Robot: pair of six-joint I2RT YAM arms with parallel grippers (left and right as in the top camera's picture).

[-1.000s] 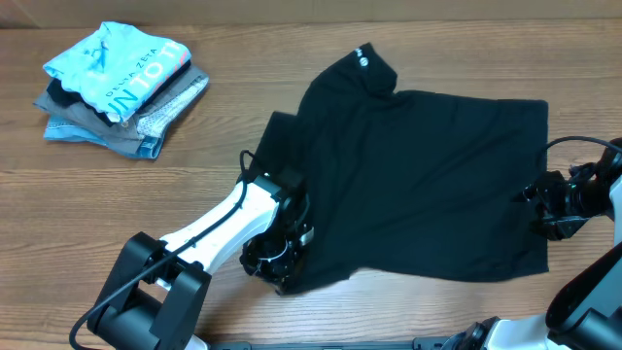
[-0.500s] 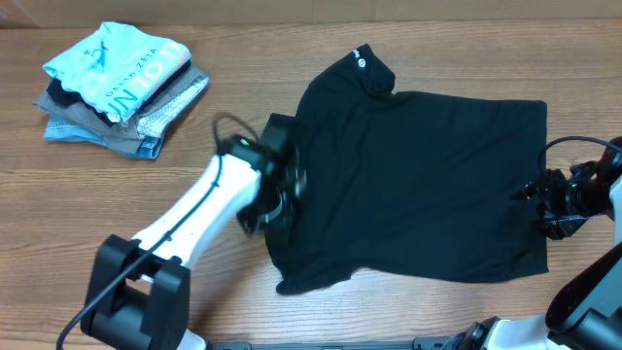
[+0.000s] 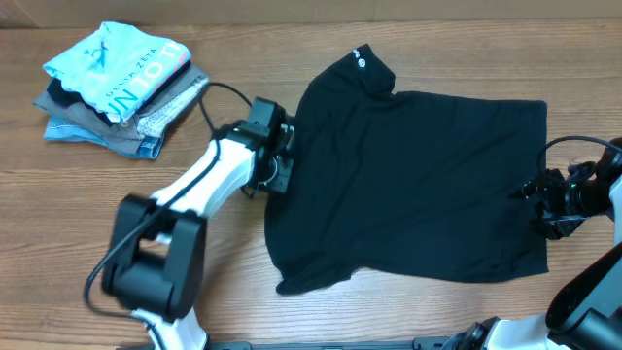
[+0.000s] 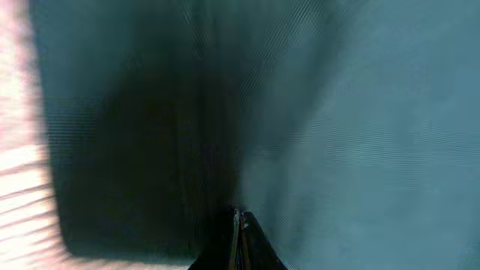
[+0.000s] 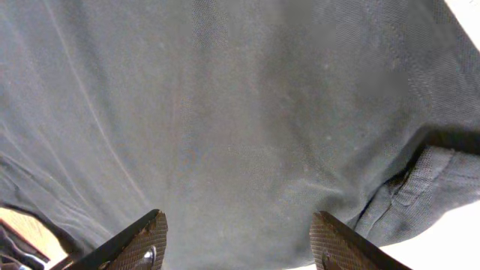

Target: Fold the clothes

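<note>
Two hands in play, and the fold looks barely started: the black T-shirt [image 3: 418,185] lies spread flat across the middle and right of the counter [image 3: 321,39], the left hand [image 3: 279,163] sits pinched fully shut at its left edge (can't tell if cloth is caught), and the right hand [image 3: 536,206] hovers with jaws apart, empty, over the shirt's right edge. Next move probably calls for a sure pinch on that edge, then carrying it inward over the body. Versus a second ago, the left hand has gone from the lower-left corner up to the middle of the left edge; shirt and right hand haven't budged.
</note>
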